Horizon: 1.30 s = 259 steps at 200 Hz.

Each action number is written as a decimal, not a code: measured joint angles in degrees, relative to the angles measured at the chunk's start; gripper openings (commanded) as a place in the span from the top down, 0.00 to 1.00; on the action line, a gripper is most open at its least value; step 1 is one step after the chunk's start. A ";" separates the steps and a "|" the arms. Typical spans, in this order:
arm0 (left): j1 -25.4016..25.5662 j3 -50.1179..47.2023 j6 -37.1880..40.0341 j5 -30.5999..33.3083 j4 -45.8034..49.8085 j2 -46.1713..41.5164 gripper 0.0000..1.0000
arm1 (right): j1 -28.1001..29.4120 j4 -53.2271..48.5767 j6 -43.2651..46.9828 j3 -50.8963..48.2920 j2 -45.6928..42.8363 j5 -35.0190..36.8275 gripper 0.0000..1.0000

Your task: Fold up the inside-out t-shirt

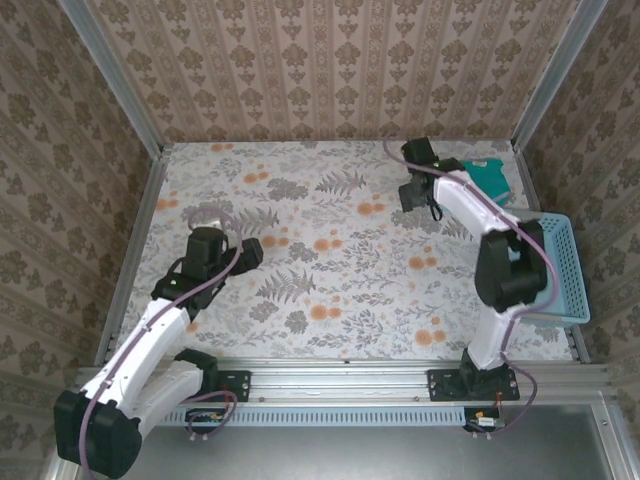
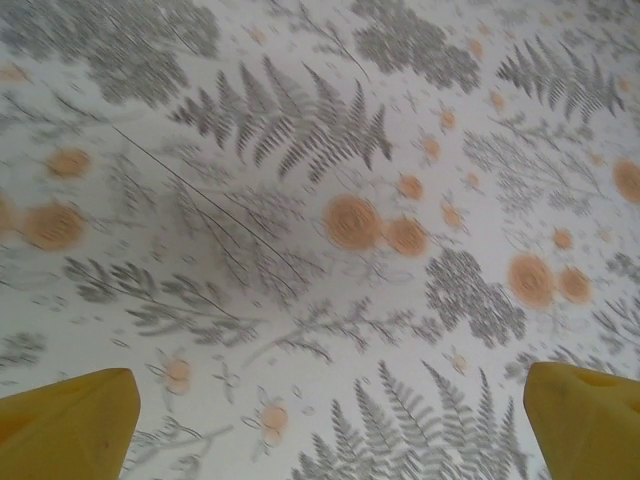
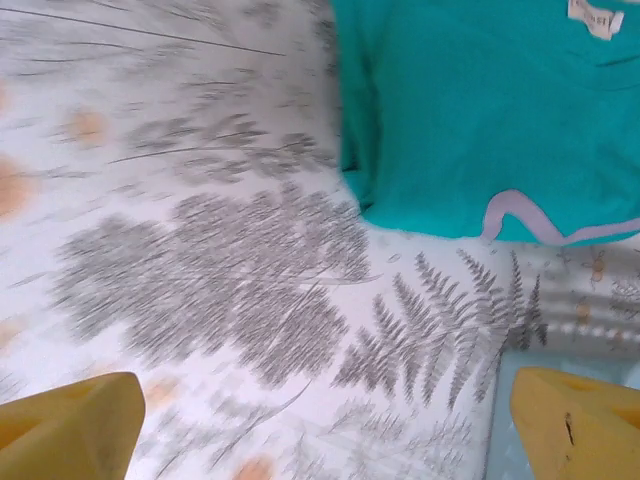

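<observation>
Table: the flower-print table (image 1: pixel 340 260) is the work surface. Most of it is open, so any further fold is better made towards the middle than against the far right corner.
Basket: the light-blue basket (image 1: pixel 572 270) stands along the right edge, just on the near side of the shirt. Its corner also shows low in the right wrist view, so the right arm should not sweep that way.
T-shirt: the inside-out t-shirt (image 1: pixel 490 178) lies in the far right corner as a small, flat teal bundle with its left edge doubled over. From its compact shape, the folding looks largely done. What may remain is one more tuck or squaring the edges.
Right gripper: the right gripper (image 3: pixel 320 425) has its yellow fingers spread wide with nothing between them. It hangs above bare cloth just beside the shirt's near-left corner. If it takes another fold, it should come in low at that doubled edge and pinch every layer together, not just the top one. Lifting only a little will keep the bundle from springing open.
Left gripper: the left gripper (image 2: pixel 325 425) is also spread wide and empty. It is over bare table on the left, well apart from the shirt and too far away to help pin it.
Strip: the pale wavy strip at the shirt's lower edge is part of the shirt.
Tag: the small white tag (image 3: pixel 594 17) shows at the shirt's far side, which marks the neck end.
</observation>
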<state>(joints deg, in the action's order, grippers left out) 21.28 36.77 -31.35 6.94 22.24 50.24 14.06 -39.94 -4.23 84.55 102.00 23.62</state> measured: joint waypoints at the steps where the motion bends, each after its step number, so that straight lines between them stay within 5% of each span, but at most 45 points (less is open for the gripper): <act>1: 0.00 0.20 0.13 0.52 0.11 0.09 0.00 | 0.13 0.26 -0.11 -0.46 -0.52 -0.17 0.01; 56: -2.64 -3.04 6.93 18.88 -8.15 -0.07 0.00 | 0.00 19.93 -4.96 -33.42 -32.87 -3.10 0.00; 101: -9.07 -10.67 13.75 25.97 -21.57 5.95 0.00 | -1.18 43.63 -2.95 -56.96 -38.62 -2.86 0.00; 182: -14.86 -21.29 28.41 12.61 -56.89 21.79 0.00 | -6.49 70.23 3.04 -62.53 -28.35 -6.64 0.00; 259: -22.88 -22.21 29.73 -0.09 -80.41 37.62 0.00 | -11.26 83.21 4.20 -62.71 -20.39 -18.56 0.00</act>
<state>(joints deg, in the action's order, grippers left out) -1.61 14.57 -1.63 6.85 -58.17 87.85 2.81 43.27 -0.03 21.85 81.60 5.06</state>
